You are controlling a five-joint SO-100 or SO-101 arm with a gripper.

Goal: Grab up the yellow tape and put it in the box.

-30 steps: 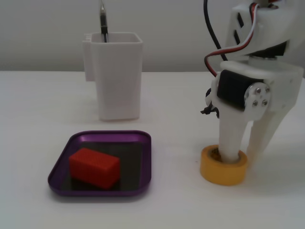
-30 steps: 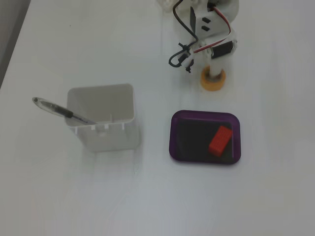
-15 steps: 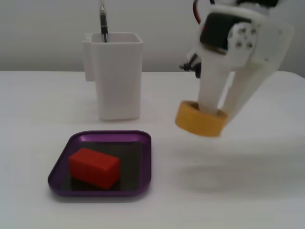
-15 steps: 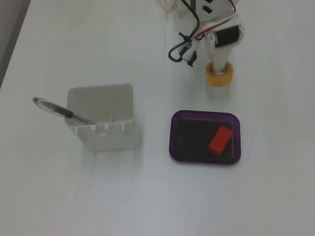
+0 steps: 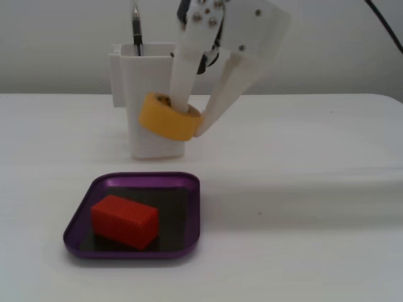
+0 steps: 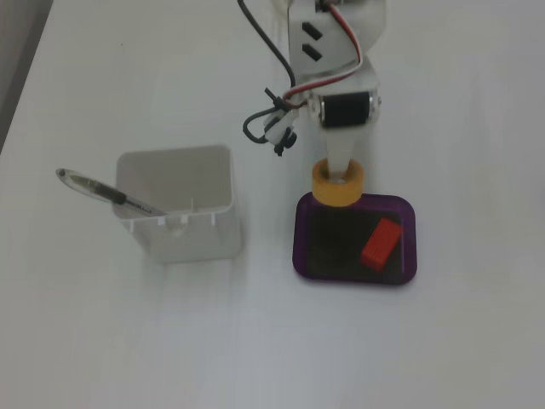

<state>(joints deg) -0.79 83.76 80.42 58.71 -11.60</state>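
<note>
The pick-up is done and the drop is what remains: the tape [image 5: 168, 116] hangs in the air, clear of the table [image 5: 302, 157], and has not reached the box [image 5: 194, 207]. The gripper [image 5: 187, 123] is clenched on the roll, with one white finger pushed down through its hole and the other pressed against its outer wall, so the ring's wall is pinched between them. In a fixed view from the front the tape sits tilted, its open top tipped toward the camera's right, in front of the white container [image 5: 151, 75] and well above the box's level. In a fixed view from above the tape [image 6: 337, 184] lies over the box's far rim [image 6: 400, 203], near its upper left corner as that view shows it, so it looks nearly placed for release. Judging from this, what is left is a short carry over the bare floor, a lowering, and an opening of the jaws. The red block [image 5: 124, 220] already lies in the box, which leaves free floor beside it. The tape is a thick yellow-orange ring with a darker core barely visible around the finger.
</note>
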